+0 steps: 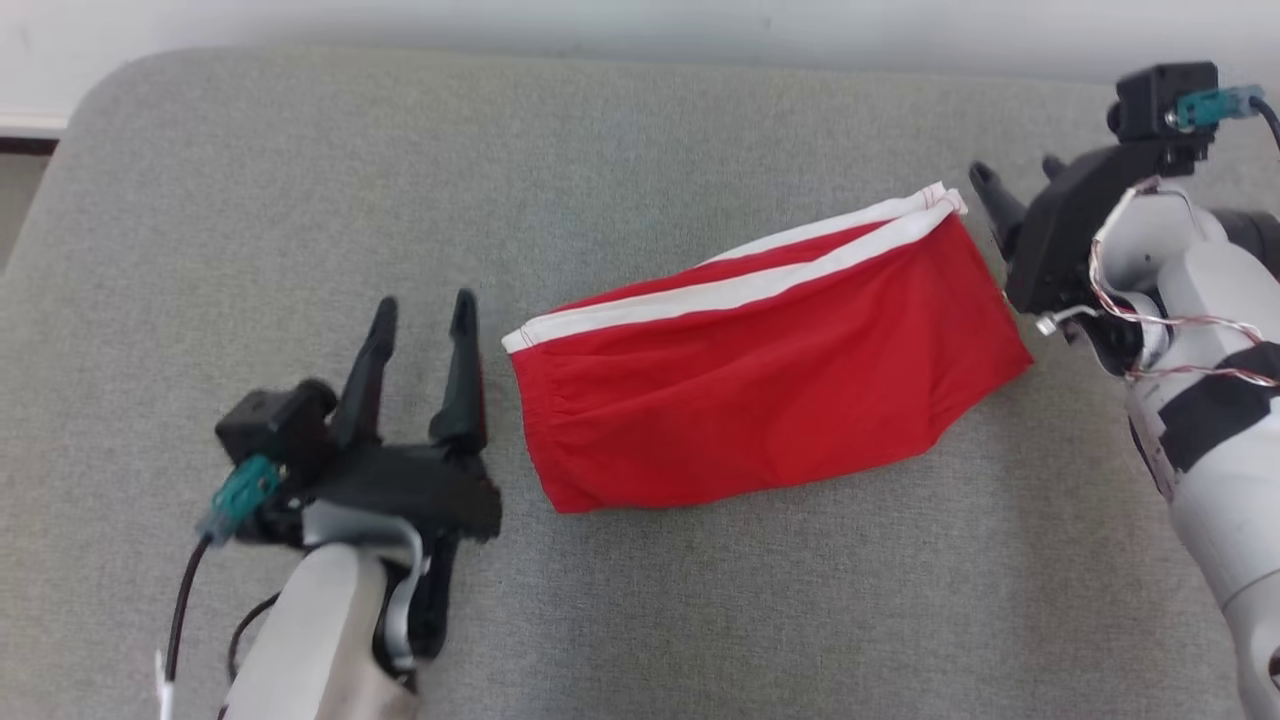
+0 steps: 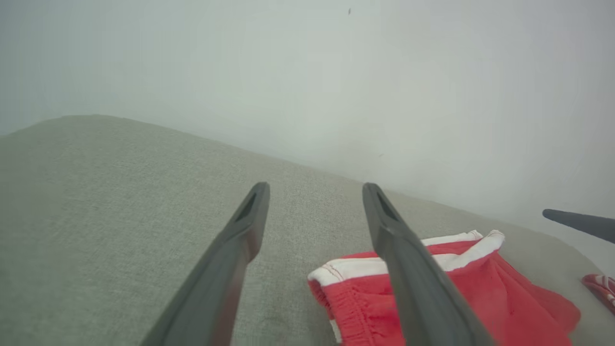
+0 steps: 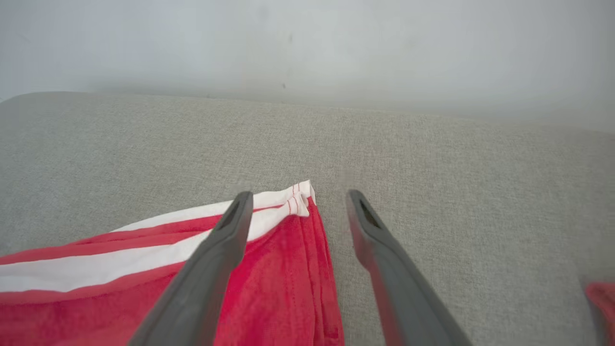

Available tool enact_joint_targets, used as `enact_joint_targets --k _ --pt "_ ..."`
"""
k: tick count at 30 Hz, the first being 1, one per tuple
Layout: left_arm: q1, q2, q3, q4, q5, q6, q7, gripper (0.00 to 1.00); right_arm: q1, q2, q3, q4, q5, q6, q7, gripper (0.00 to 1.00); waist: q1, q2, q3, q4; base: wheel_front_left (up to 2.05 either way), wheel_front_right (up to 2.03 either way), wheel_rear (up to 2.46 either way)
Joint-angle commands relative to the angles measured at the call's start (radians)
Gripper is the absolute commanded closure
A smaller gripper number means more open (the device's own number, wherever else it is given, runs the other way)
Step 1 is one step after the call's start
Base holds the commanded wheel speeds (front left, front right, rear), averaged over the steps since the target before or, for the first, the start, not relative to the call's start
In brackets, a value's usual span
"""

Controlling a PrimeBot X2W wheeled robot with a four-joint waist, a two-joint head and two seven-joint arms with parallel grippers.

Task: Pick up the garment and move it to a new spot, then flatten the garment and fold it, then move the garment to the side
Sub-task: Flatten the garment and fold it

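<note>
The garment [image 1: 770, 390] is a red piece with white stripes along its far edge, lying folded and flat on the grey cushion [image 1: 640, 150], slanted up to the right. My left gripper [image 1: 424, 302] stands open just left of the garment's left end, with nothing between its fingers. In the left wrist view the left gripper [image 2: 314, 188] has the garment [image 2: 509, 288] partly behind its right finger. My right gripper [image 1: 1015, 168] is open beside the garment's upper right corner. The right wrist view has the right gripper [image 3: 300, 196] open above that striped corner of the garment [image 3: 288, 288].
A pale wall [image 1: 640, 20] runs along the cushion's far edge. The cushion's rounded corner and left edge [image 1: 60, 170] drop off at the left. A finger of the other gripper [image 2: 576, 222] pokes in at the right of the left wrist view.
</note>
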State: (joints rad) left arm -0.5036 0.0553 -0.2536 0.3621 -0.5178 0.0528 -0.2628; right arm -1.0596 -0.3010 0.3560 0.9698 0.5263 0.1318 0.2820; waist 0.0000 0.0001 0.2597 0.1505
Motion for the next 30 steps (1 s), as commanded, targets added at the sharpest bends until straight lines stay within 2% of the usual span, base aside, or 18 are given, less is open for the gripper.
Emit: enact_joint_targets --k 1,7,12,19,23,30 --pt "0.031 0.012 0.016 -0.015 0.033 -0.003 -0.002 0.0 0.019 -0.008 0.005 0.009 0.016 -0.003 0.019 0.0 0.0 -0.0001 -0.02 0.003 0.0 0.0 0.0" --pt "0.148 0.059 0.07 -0.093 0.201 -0.028 -0.002 0.0 0.049 -0.039 0.002 0.036 0.069 -0.003 0.08 0.0 0.0 -0.0001 -0.024 0.014 0.0 0.0 0.0" --pt "0.239 0.069 0.13 -0.158 0.261 -0.062 -0.002 0.0 0.056 -0.06 -0.018 0.068 0.079 -0.003 0.097 0.0 0.0 -0.0001 0.0 0.037 0.0 0.0 0.0" --pt "0.342 0.043 0.194 -0.237 0.301 -0.089 -0.002 0.0 0.056 -0.064 -0.047 0.13 0.071 -0.003 0.09 0.0 0.0 -0.0001 0.028 0.074 0.0 0.0 0.0" --pt "0.392 0.026 0.21 -0.278 0.324 -0.094 -0.002 0.0 0.064 -0.044 -0.077 0.165 0.093 -0.003 0.078 0.0 0.0 -0.0001 0.035 0.09 0.0 0.0 0.0" --pt "0.433 0.006 0.215 -0.311 0.333 -0.104 -0.002 0.0 0.098 -0.021 -0.059 0.216 0.066 -0.003 0.082 0.0 0.0 -0.0001 0.038 0.103 0.0 0.0 0.0"
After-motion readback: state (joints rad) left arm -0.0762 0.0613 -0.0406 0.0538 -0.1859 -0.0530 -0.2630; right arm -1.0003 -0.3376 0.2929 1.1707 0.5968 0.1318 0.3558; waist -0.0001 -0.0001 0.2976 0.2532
